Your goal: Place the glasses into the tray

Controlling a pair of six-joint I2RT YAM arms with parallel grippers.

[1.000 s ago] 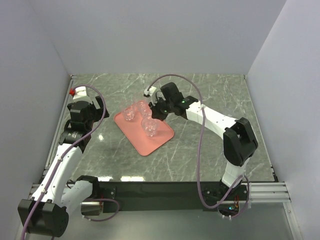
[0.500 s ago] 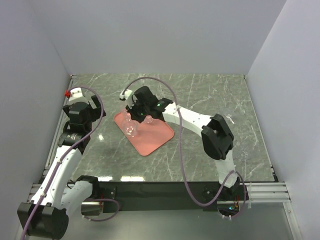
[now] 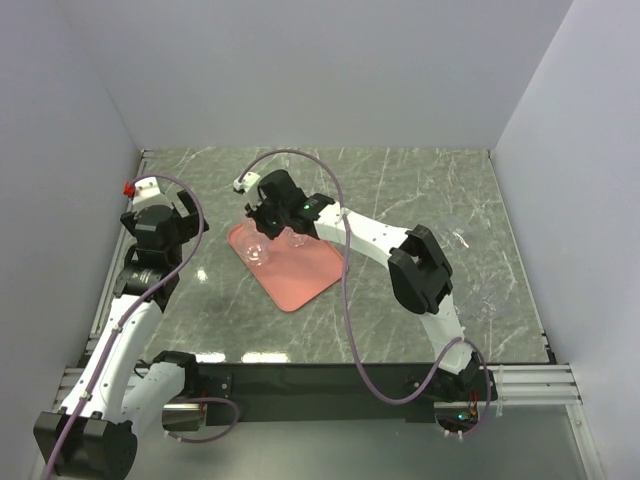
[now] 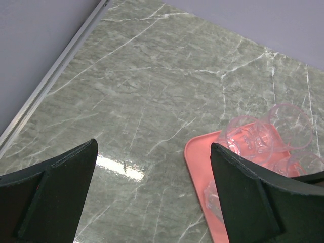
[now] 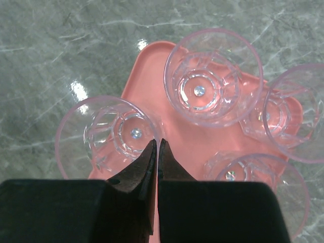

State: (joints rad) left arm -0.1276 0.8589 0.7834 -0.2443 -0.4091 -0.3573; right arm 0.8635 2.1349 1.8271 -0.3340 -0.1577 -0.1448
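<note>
The placing step is in hand: the right gripper (image 5: 156,144) hangs over the far-left corner of the tray (image 5: 187,136), jaws pressed together right at the rim of 1 of the 4 glasses (image 5: 109,136) there, though I cannot tell whether its thin wall is caught between them. The left gripper (image 4: 152,147) (jaws spread wide, holding nothing) hovers over the marble table (image 4: 152,76) beside the tray. Next, I judge, the right jaws must part and lift straight up, without clipping the 3 close neighbours.
</note>
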